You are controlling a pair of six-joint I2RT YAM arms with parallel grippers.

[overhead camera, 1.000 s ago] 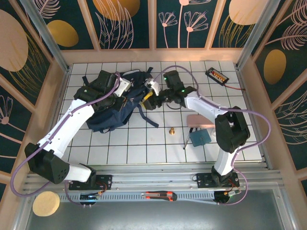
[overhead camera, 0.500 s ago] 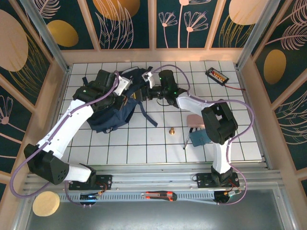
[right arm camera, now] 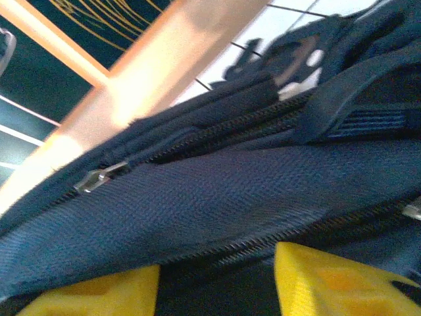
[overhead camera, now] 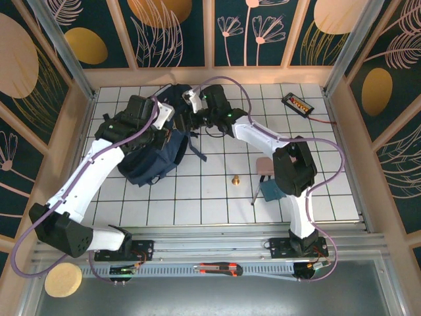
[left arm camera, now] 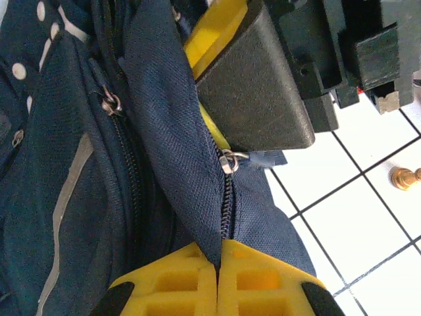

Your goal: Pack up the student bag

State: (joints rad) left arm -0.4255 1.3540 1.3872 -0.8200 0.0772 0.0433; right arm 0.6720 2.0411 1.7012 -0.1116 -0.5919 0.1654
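Observation:
The student bag point(overhead camera: 152, 160), a dark navy backpack, lies at the back left of the white tiled table. My left gripper point(overhead camera: 164, 135) is shut on a fold of the bag's fabric point(left arm camera: 197, 164) beside a zipper; its yellow fingertips point(left arm camera: 263, 280) meet on the cloth. A silver zipper pull point(left arm camera: 231, 160) hangs just past them. My right gripper point(overhead camera: 191, 113) is at the bag's far top edge, and its black and yellow finger point(left arm camera: 256, 85) presses close to the zipper. In the right wrist view its yellow fingers point(right arm camera: 329, 280) stand apart, open, with the bag's zipper seam point(right arm camera: 217, 204) across the gap.
A small brass piece point(overhead camera: 234, 179) stands mid-table. A pink item point(overhead camera: 268, 166), a teal block point(overhead camera: 273, 189) and a thin stick point(overhead camera: 254, 194) lie at the right. A black device point(overhead camera: 296, 103) sits at the back right. A box cutter point(overhead camera: 220, 268) rests on the front rail.
The right arm has swung left and back, carrying its gripper from the bag's right side to its far top edge. The left gripper stays shut on the bag.

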